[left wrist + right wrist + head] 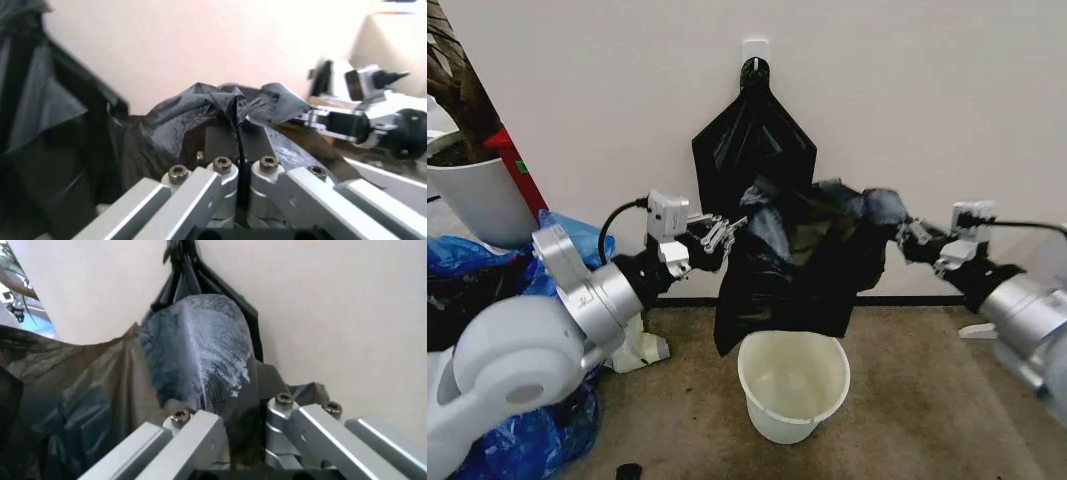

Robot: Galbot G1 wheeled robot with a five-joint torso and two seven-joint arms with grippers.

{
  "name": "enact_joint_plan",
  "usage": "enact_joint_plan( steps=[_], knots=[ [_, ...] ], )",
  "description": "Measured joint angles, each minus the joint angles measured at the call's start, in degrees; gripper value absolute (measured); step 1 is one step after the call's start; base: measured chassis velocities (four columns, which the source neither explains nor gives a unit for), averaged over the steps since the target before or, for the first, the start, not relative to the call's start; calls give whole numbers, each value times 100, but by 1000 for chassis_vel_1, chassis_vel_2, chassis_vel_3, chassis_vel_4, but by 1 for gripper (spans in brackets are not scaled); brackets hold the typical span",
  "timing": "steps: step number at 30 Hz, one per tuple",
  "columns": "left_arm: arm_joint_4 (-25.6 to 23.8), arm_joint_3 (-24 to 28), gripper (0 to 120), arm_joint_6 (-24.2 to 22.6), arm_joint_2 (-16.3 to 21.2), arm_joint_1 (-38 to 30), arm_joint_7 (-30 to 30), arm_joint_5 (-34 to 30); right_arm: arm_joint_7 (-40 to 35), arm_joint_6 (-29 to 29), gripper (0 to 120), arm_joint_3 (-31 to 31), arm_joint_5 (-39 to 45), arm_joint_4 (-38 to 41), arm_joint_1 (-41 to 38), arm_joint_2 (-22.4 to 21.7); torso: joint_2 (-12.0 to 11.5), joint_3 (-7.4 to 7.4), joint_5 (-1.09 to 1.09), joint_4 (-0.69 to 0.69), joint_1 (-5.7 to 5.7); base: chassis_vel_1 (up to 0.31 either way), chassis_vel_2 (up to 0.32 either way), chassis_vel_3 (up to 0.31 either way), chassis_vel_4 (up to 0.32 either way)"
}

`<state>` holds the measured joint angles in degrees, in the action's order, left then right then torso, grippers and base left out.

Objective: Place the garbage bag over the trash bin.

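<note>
My left gripper (727,232) has its fingers (223,150) pressed together on one edge of the garbage bag (802,260), the black film bunched and crinkled right above where the pads meet. My right gripper (911,238) is clamped on the opposite edge; there a fold of the glossy plastic rises straight up between my right fingers (263,390) and covers most of the gap between them. From my left fingers I can see the right gripper across the bag, holding a puckered corner level with my own grip.

The bag hangs stretched between my two sets of fingers, its rim slack in the middle and its body drooping below them. The trash bin (793,385) stands upright on the floor beneath the span, nearer under the middle than under either grip, its mouth open. The bag's lowest edge hangs just above the bin's rim and looks apart from it.

Behind the span, farther from me than my fingers, another black bag (752,135) hangs from a wall hook (754,62). Beyond my left arm lie blue plastic bags (522,420) and a white planter pot (477,195).
</note>
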<state>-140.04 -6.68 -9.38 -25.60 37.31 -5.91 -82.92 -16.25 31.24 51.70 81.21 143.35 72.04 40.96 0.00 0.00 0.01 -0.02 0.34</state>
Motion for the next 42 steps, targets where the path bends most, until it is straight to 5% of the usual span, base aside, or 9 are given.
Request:
enact_joint_plan(
  steps=[13,21,27,35,42],
  knots=[
    [482,241,0,-61,-95,-474,584,-415,389,314,0,470,783,-1,58,-363,0,0,-1,1,0,0,0,0,0],
    [913,409,0,-112,-595,-134,853,236,236,384,0,-429,133,-11,134,55,-1,0,-1,1,1,0,0,0,0],
    [1069,696,0,-95,-811,-123,909,469,228,397,0,-552,-54,-12,215,144,-1,0,-1,1,0,0,0,0,0],
    [1634,1532,0,-119,-1521,-1398,885,468,231,509,0,49,276,-11,229,-143,0,0,0,-1,1,0,0,0,0],
    [1908,2086,0,-133,-1909,-1768,820,520,197,580,0,93,272,-10,378,-43,-1,0,0,-2,1,0,0,0,0]
  ],
)
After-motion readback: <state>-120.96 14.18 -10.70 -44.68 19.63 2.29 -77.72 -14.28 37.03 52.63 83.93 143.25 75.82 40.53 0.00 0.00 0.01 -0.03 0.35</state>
